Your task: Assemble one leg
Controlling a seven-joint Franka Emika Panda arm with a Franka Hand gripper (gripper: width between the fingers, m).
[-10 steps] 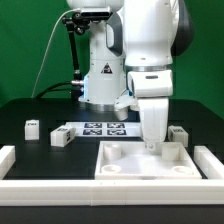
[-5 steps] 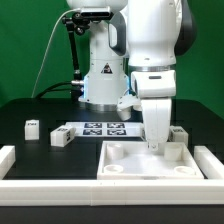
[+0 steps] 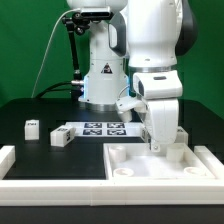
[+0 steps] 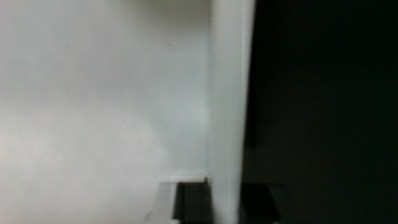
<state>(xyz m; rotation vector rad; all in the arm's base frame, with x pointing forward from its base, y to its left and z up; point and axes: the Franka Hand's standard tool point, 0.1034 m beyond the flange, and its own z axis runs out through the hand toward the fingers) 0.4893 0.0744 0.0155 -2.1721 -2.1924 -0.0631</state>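
The large white tray-like part (image 3: 135, 162) lies on the black table at the exterior view's right. My gripper (image 3: 156, 148) is down at its far rim. In the wrist view the tray's rim (image 4: 226, 90) runs between my two dark fingers, one on each side, and my gripper (image 4: 222, 203) looks shut on it. The tray's flat white face (image 4: 98, 100) fills the left of that view. Two small white legs with tags stand at the exterior view's left, one (image 3: 32, 127) farther out and one (image 3: 60, 137) nearer the marker board.
The marker board (image 3: 100, 128) lies behind the tray, in front of the robot base (image 3: 100, 75). A low white rail (image 3: 50, 186) runs along the front, with a short piece (image 3: 6, 156) at the exterior view's left.
The tray has slid towards the exterior view's right together with my gripper. A small white block seen beside the gripper earlier is now partly hidden behind it.
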